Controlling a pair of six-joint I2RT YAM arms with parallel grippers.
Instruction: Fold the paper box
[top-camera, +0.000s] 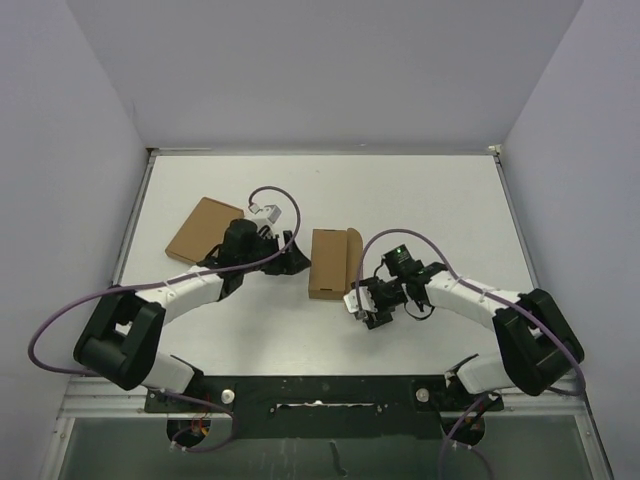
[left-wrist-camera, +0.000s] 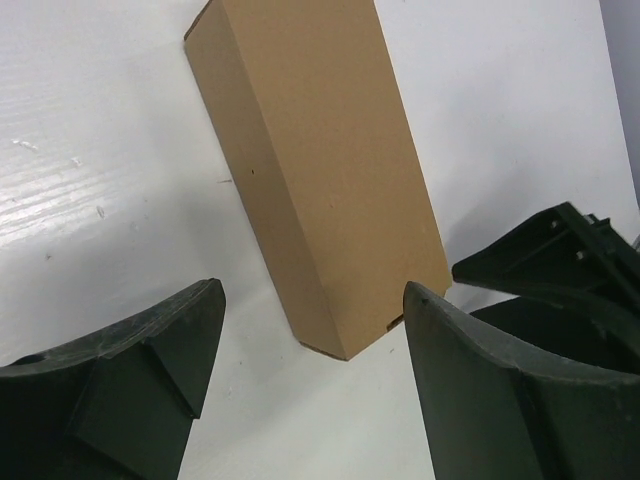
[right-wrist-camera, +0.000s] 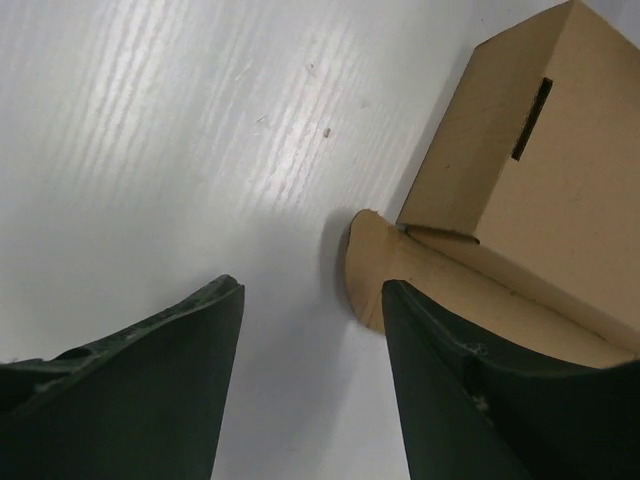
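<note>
The paper box (top-camera: 333, 263) lies mid-table (top-camera: 430, 200) between both arms, its end flap (right-wrist-camera: 365, 270) still unfolded. The left fingers (left-wrist-camera: 312, 290) and right fingers (right-wrist-camera: 312, 288) are spread wide and empty. The card is probably light, stiff and crushable, so pinch the flap gently.
</note>
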